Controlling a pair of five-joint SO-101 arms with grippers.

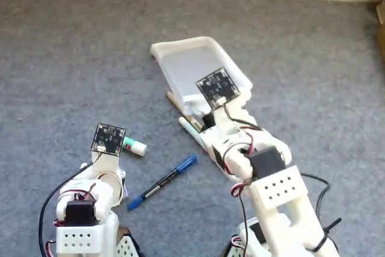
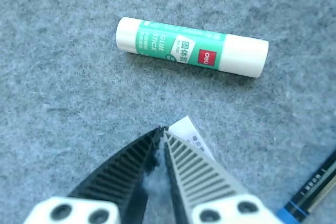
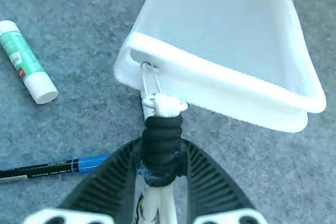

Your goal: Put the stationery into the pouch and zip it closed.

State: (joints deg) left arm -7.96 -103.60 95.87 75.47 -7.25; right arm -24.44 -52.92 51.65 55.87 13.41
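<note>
For glue stick (image 2: 191, 53) loose on carpet (image 2: 58, 93) just ahead of pinched-shut left gripper (image 2: 161, 129): spread fingers (image 2: 194, 166), straddle mid-barrel crosswise, with right gripper (image 3: 163, 148) clamped on pull tab (image 3: 163, 129) of open pouch (image 3: 220, 85).

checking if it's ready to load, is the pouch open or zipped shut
Open. The pouch gapes wide, its inside showing; the right gripper is shut on the zipper pull at one end.
</note>
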